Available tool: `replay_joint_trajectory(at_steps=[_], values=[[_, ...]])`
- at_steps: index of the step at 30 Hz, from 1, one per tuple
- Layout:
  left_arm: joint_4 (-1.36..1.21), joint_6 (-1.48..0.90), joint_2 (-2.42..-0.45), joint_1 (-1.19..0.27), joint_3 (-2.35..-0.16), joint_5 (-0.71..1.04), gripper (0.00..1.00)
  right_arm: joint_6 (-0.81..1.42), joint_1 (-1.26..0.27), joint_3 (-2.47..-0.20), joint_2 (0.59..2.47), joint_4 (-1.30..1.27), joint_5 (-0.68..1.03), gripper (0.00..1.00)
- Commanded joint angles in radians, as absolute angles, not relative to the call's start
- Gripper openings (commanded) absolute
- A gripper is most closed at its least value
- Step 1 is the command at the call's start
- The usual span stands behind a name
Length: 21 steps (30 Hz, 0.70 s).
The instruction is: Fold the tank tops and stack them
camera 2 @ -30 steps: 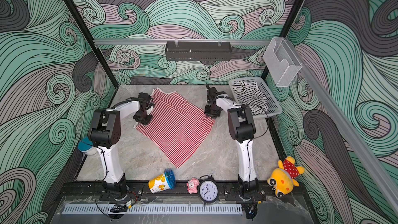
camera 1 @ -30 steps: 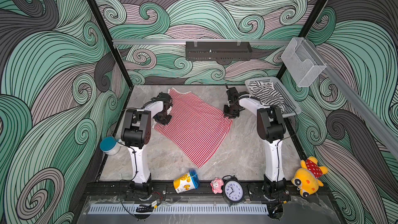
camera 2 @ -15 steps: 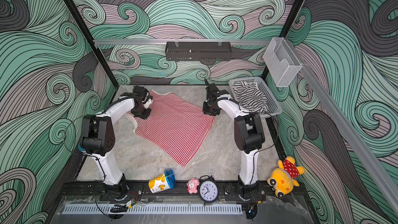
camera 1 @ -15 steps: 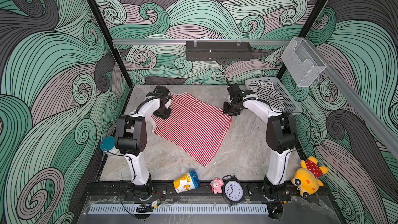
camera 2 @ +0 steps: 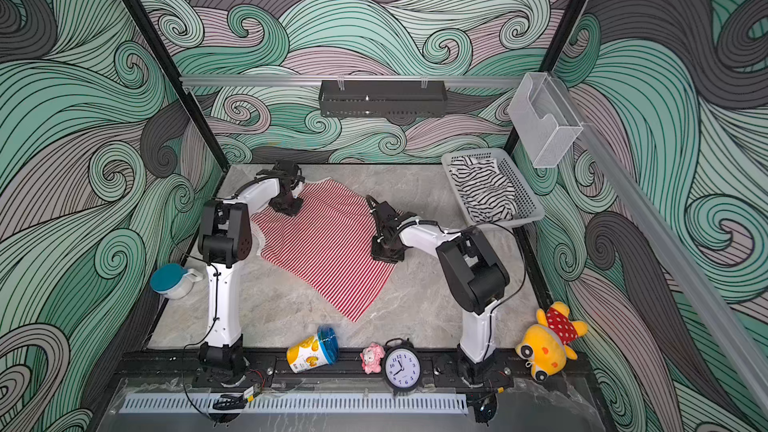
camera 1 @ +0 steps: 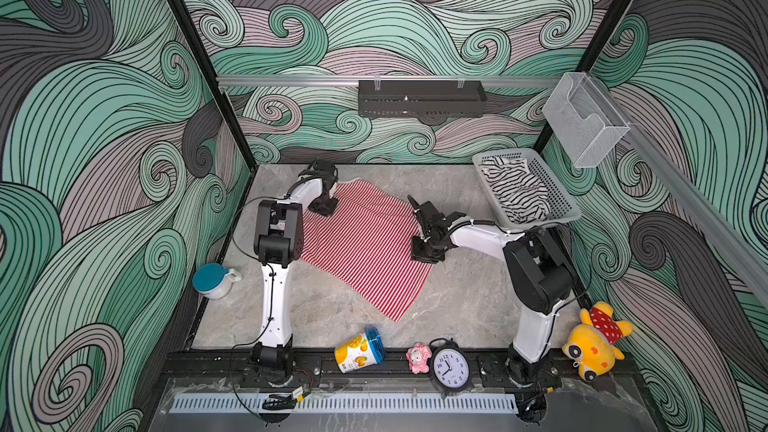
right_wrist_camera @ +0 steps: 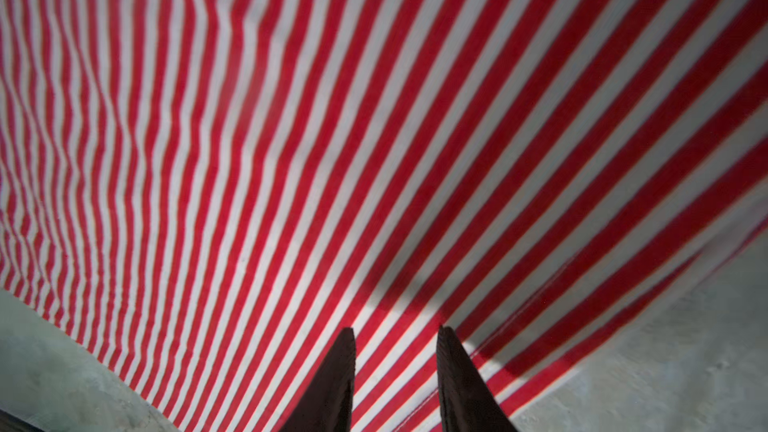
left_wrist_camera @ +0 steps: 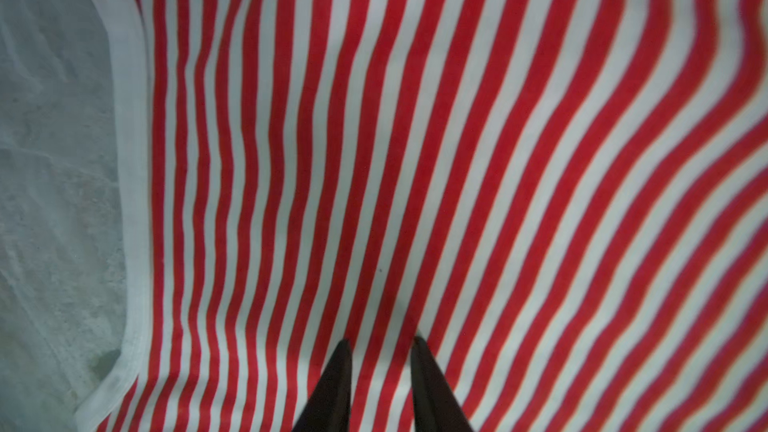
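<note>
The red-and-white tank top [camera 1: 365,243] [camera 2: 328,251] lies spread flat on the marble table. My left gripper [camera 1: 324,207] [camera 2: 286,205] stands on its far left part, near the cream trim [left_wrist_camera: 133,160]. In the left wrist view the left gripper [left_wrist_camera: 381,342] is open a little over flat cloth. My right gripper [camera 1: 426,253] [camera 2: 386,253] is at the top's right edge. In the right wrist view the right gripper [right_wrist_camera: 397,330] is open too, with flat stripes between its fingers. The black-and-white tank top [camera 1: 515,197] [camera 2: 484,193] lies crumpled in the grey basket [camera 1: 555,191].
Along the front rail lie a yellow can [camera 1: 359,353], a pink toy [camera 1: 417,357] and a clock [camera 1: 451,367]. A yellow plush [camera 1: 594,342] sits at the front right. A blue-lidded cup [camera 1: 212,282] stands at the left. On the walls hang a black shelf [camera 1: 422,97] and a wire-mesh holder [camera 1: 582,118].
My right gripper has moved from the top's far right corner toward the front along its right edge. The left arm has re-posed, with its gripper staying at the far left part.
</note>
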<state>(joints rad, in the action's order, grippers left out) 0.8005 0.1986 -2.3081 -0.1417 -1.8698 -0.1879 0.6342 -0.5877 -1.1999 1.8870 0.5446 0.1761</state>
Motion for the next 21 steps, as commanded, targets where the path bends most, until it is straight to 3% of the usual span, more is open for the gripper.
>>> replay_joint_trajectory(at_steps=[1, 13, 21], values=[[0.807, 0.206, -2.272, -0.146, -1.834, -0.213, 0.27, 0.66, -0.584, -1.184, 1.907, 0.52, 0.168, 0.35], [0.754, 0.18, -2.118, -0.146, -1.543, -0.179, 0.27, 0.543, -0.416, -1.245, 1.999, 0.625, 0.121, 0.35], [0.814, 0.148, -2.032, -0.162, -1.462, -0.058, 0.27, 0.464, -0.29, -1.462, 2.102, 0.732, 0.09, 0.35]])
